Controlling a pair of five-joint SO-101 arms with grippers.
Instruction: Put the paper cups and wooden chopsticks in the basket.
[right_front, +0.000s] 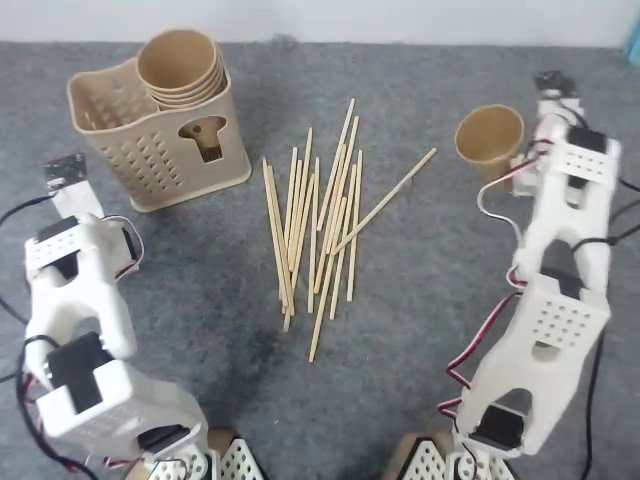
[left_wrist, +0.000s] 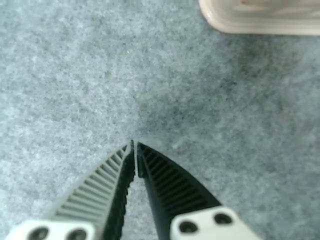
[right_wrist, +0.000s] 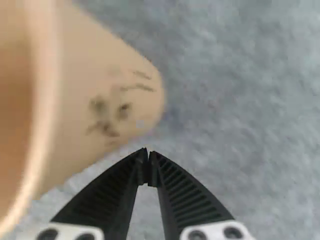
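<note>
Jaws on your right gripper (right_wrist: 146, 153) are pressed together beside the two-o'clock paper cup (right_front: 489, 138); spread them, then pinch its rim. Your left gripper (left_wrist: 135, 146) is closed too.

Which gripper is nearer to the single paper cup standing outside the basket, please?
Right. The right gripper sits just beside the cup; the left gripper is far off, near the basket.

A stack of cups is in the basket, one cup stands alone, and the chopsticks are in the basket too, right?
Not quite: the high view shows the chopsticks lying loose on the table, outside the basket. The rest is right.
</note>
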